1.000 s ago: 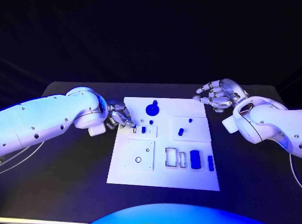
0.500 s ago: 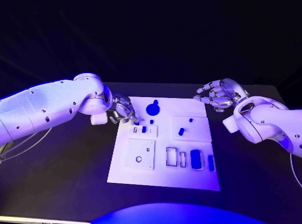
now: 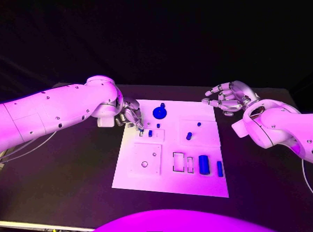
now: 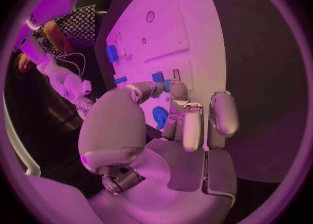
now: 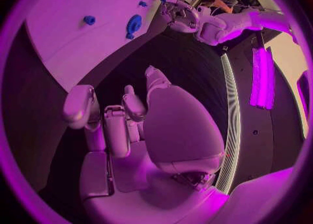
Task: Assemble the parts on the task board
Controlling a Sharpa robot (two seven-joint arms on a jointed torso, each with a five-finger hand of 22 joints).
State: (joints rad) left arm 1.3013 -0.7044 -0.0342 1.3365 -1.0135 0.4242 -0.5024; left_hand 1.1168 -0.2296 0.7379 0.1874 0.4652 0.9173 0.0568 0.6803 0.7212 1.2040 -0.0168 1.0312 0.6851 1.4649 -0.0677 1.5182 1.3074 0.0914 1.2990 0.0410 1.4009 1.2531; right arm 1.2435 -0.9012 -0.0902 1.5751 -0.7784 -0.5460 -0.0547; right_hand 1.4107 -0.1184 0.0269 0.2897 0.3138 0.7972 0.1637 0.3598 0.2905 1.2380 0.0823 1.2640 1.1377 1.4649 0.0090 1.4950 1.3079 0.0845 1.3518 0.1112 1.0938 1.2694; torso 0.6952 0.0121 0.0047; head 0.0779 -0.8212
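Note:
The white task board [image 3: 198, 179] lies in the middle of the black table. My left hand [image 3: 130, 115] hovers over its far left corner, beside the round blue part [image 3: 158, 113]. In the left wrist view the thumb and a fingertip [image 4: 176, 87] pinch a small blue part [image 4: 167, 84]. Two small blue parts [image 3: 150, 133] stand in the board just below the hand. My right hand [image 3: 227, 99] hangs off the board's far right corner, fingers loosely curled and apart, holding nothing. The right wrist view shows the left hand [image 5: 179, 15] across the board [image 5: 72, 10].
A blue peg [image 3: 189, 136] stands in the right-hand plate. A wide blue block [image 3: 203, 164] and a slim one [image 3: 218, 168] lie near the board's right edge, next to two framed slots [image 3: 177, 162]. Bare black table flanks the board.
My left hand has barely moved, staying over the board's far left corner. The right hand has stayed put.

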